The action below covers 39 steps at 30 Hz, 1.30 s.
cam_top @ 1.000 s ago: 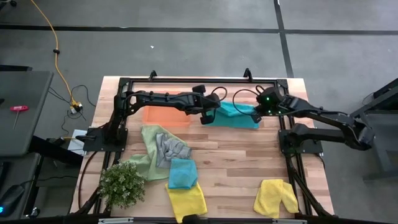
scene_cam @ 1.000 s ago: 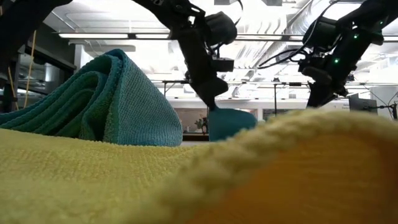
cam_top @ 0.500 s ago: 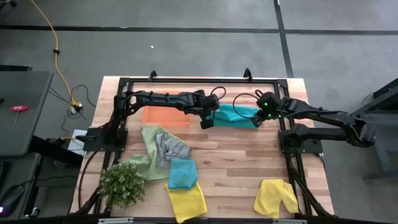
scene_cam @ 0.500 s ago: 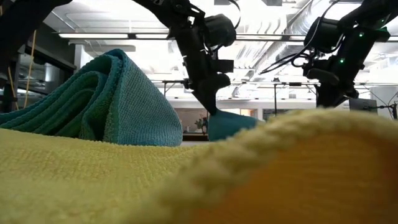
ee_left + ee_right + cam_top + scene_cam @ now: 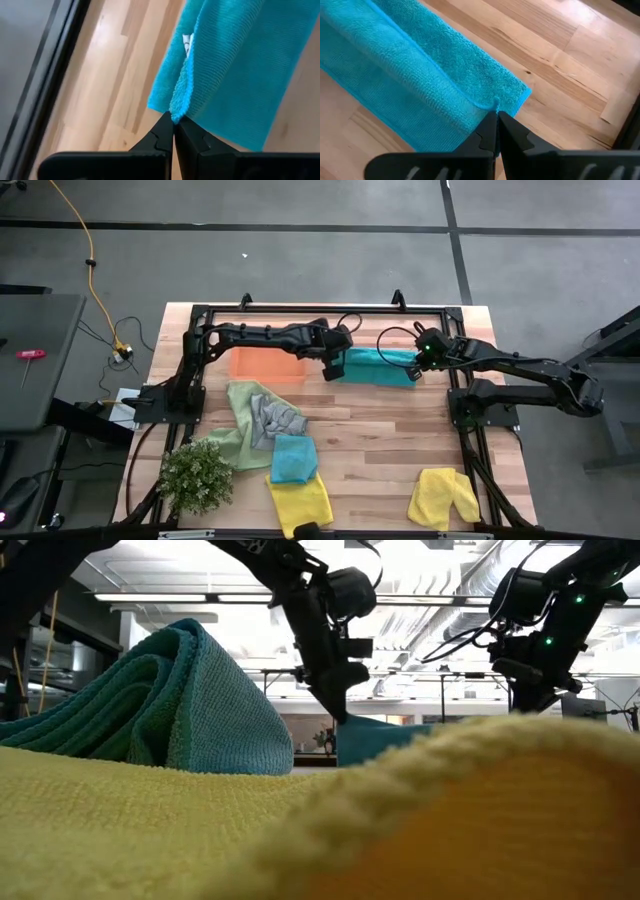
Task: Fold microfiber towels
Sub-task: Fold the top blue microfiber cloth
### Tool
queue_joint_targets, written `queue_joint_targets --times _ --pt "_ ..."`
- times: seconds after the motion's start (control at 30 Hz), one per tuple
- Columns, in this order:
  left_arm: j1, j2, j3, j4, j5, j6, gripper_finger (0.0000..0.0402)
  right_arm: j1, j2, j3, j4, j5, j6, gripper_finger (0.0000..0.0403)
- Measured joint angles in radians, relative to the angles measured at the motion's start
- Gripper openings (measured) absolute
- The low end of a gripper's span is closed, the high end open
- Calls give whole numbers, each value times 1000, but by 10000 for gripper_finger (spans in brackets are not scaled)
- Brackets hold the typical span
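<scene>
Worktop [image 5: 380, 435]: pale wood planks with visible grain and knots, framed by black rails.
Held towel [image 5: 378, 367]: teal-blue, fine looped pile, folded into a long band at about 12 o'clock on the worktop, between the two grippers; a small white label shows near its left edge in the left wrist view.
Left gripper [image 5: 334, 370]: at the band's 9 o'clock end; its slim dark jaws are pressed together, pinching the towel's stitched hem.
Right gripper [image 5: 415, 372]: at the band's 3 o'clock end; jaws closed tight on the folded corner of the same towel.
Tray [image 5: 262, 366]: flat orange rectangle at 11 o'clock, partly under the left arm.
Green towel [image 5: 238, 432]: light green, spread loosely at 9 o'clock, soft creased edges.
Grey towel [image 5: 272, 419]: rumpled, lying on the green towel.
Second teal towel [image 5: 293, 458]: folded square at 7 o'clock, ribbed layers showing in the low view, touching the yellow towel below it.
Yellow towel [image 5: 300, 501]: roughly square, at 6 o'clock on the front edge, nubby weave.
Other yellow towel [image 5: 443, 497]: crumpled, at 5 o'clock, well apart from the rest.
Plant [image 5: 198, 476]: small, bushy, green, at 8 o'clock.
</scene>
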Motion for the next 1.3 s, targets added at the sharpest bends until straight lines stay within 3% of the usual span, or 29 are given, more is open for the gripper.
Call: queue_joint_targets --times 0.17,0.47,0.63,0.8,0.9,1.13,1.3 --pt "-2 1 0 16 -2 38 16 0 0 0 0 0 2 16" --pt "2 1 1 9 -5 85 94 0 -1 0 12 -1 1 120" --pt "2 -7 2 1 3 110 130 0 -22 0 40 -10 -18 157" --pt "25 -21 3 -42 258 121 146 6 -64 0 70 -35 3 165" --pt "48 -20 2 -46 345 120 144 30 -74 0 100 -44 6 165" --pt "95 -20 2 -34 203 66 111 88 -74 0 280 11 -26 165" --pt "127 -12 3 -11 248 4 44 116 -72 0 407 46 -73 165"
